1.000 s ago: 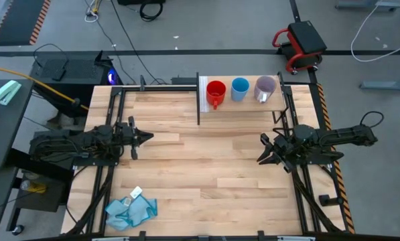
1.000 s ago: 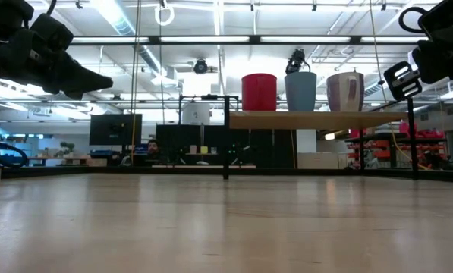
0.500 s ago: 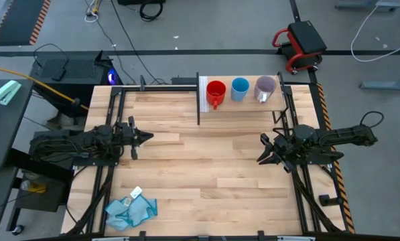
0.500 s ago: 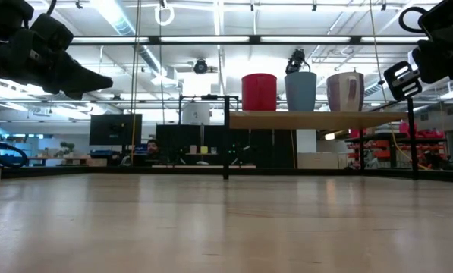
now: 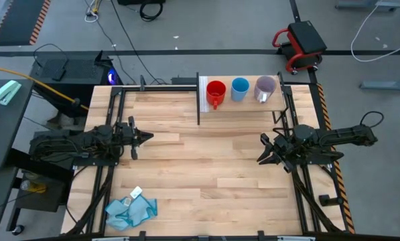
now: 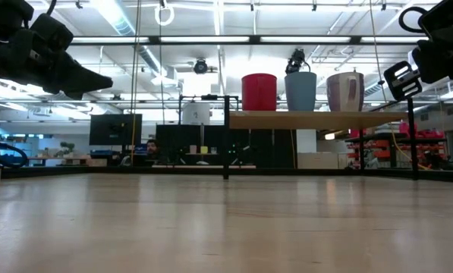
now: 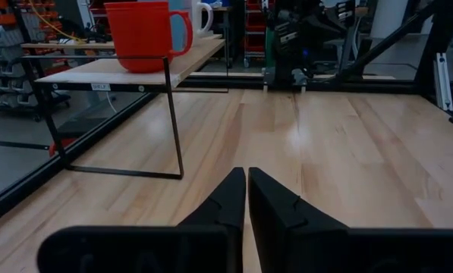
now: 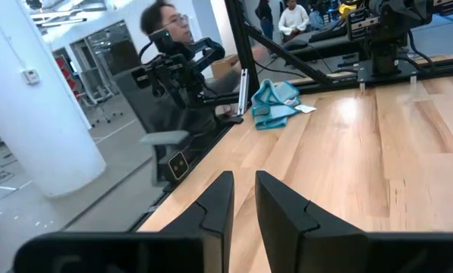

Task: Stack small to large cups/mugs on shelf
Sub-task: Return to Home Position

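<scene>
Shelf: the shelf (image 5: pixel 240 106) sits upper right of centre in the high view, against the bench's (image 5: pixel 206 171) far edge, raised on thin black posts.
Mugs: the red mug (image 5: pixel 216 92), blue mug (image 5: pixel 240 88) and lilac mug (image 5: pixel 264 88) stand in a row on the shelf, left to right. The low view shows small gaps between them.
Left gripper: the left gripper (image 5: pixel 148 138) is at centre left in the high view and above the bench surface. Its fingers are pressed together and hold nothing.
Right gripper: the right gripper (image 5: pixel 261 148) is at centre right, below the shelf's right end in the frame. Its fingers stand a narrow gap apart and hold nothing.
Open room: bare wood runs across the middle of the frame between the two grippers, and down to the bench's near edge.
Cloth: a light-blue cloth (image 5: pixel 131 209) lies at lower left, near the bench's near edge and well apart from the shelf.
</scene>
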`<action>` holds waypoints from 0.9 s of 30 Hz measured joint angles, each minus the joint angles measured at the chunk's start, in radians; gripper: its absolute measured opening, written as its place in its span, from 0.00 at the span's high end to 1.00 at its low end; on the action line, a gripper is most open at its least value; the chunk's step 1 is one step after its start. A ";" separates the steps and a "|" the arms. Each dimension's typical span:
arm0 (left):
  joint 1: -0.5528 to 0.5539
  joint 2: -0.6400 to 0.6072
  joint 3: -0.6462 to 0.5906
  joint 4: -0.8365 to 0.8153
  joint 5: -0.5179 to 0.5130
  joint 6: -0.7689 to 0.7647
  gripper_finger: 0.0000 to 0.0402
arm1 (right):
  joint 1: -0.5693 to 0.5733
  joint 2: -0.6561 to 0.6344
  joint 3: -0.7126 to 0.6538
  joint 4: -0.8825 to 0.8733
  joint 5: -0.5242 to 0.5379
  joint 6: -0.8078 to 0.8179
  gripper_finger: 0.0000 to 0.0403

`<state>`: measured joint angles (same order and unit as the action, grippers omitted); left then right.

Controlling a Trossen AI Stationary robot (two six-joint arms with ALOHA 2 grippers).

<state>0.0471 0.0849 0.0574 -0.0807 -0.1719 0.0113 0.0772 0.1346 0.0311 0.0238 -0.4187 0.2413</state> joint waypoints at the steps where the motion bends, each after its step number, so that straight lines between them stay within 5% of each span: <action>1: 0.000 0.000 0.000 0.000 0.000 0.000 0.94 | 0.000 0.000 0.000 0.000 0.000 0.000 0.84; 27: 0.000 0.000 0.000 0.000 0.000 0.000 0.93 | 0.000 0.000 0.000 0.000 0.000 0.000 0.84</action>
<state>0.0471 0.0849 0.0574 -0.0803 -0.1719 0.0113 0.0771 0.1349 0.0311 0.0237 -0.4187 0.2415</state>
